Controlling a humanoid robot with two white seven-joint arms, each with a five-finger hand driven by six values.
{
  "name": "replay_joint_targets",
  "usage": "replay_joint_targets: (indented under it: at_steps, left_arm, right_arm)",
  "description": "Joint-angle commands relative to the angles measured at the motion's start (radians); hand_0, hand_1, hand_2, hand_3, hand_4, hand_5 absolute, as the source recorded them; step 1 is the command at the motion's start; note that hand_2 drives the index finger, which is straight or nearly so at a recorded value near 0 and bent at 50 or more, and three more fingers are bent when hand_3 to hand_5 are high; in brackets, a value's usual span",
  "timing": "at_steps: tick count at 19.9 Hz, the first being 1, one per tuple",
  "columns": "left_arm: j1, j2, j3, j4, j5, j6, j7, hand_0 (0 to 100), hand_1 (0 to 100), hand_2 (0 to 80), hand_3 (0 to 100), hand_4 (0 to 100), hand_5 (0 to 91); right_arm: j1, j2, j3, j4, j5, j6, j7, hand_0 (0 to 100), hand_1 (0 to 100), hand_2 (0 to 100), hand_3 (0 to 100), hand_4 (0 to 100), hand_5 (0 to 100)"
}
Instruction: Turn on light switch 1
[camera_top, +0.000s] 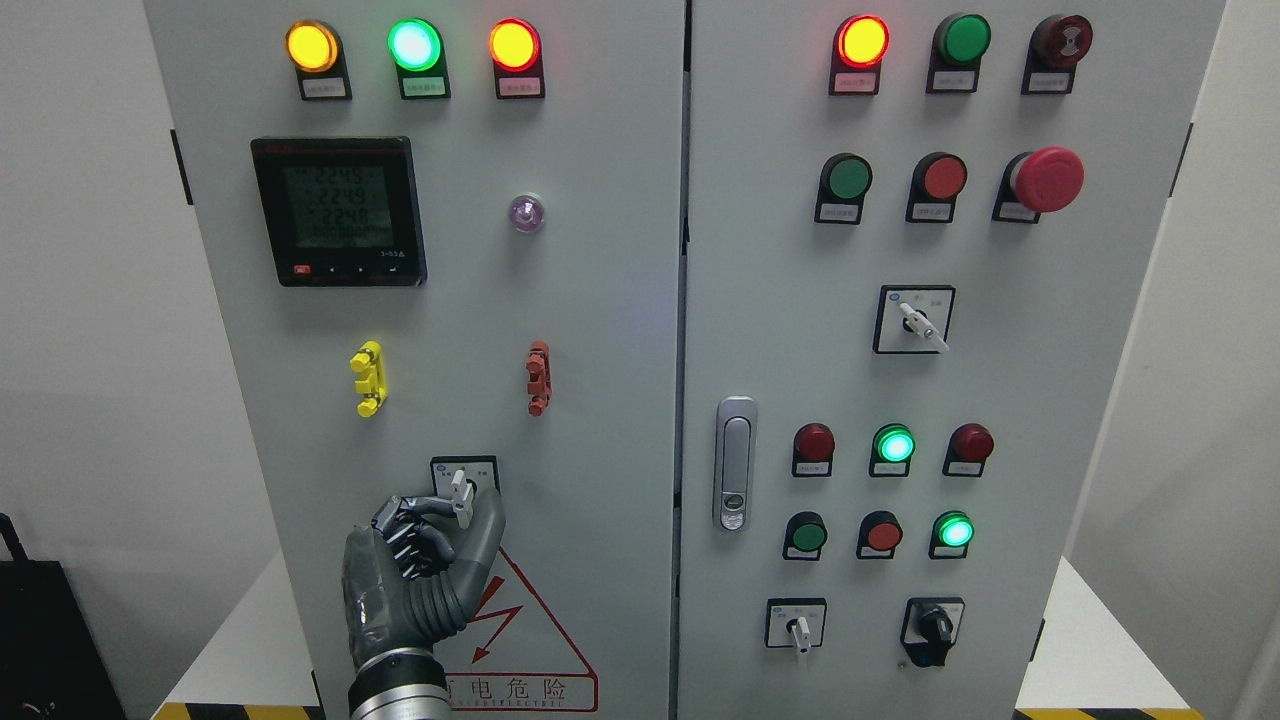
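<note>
A grey electrical cabinet (600, 330) with two doors filled the head view. The left hand (425, 565) came up from the bottom edge, left of the middle, and reached the lower part of the left door. The right hand was not in view.

The task's thing, a small white switch lever (460, 497), sat on a square plate low on the left door, below a yellow clip (368, 378) and a red clip (538, 377) and just above a red warning triangle (520, 620). The lever's long axis stood nearly upright, leaning slightly, with its lower end pointing down toward the hand.

The hand lay directly below the lever and a little to its left. Its fingers (410, 530) were curled in, with the thumb raised on the lever's right side and the fingertips on its left, so that the hand appeared to pinch the lever from both sides. Whether the pads pressed firmly could not be told.

Judging from this, the left hand was the only one placed to work the switch, and the coming move would be a twist of the wrist to swing the upright lever sideways around its centre.
</note>
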Motion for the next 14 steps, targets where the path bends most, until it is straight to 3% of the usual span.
replay_joint_targets:
  at_steps: [1,14]
  left_arm:
    - [-0.003,0.0,0.001,0.0,0.0,0.004,0.0,16,67,60.2,96,93,81.4]
    - [-0.012,0.0,0.001,0.0,0.0,0.01,0.0,17,64,60.8,98,94,81.3]
  right_arm:
    - [0.0,0.0,-0.001,0.0,0.0,0.0,0.001,0,0,0,0,0,0]
    - [0.0,0.0,0.001,0.0,0.0,0.0,0.001,0,0,0,0,0,0]
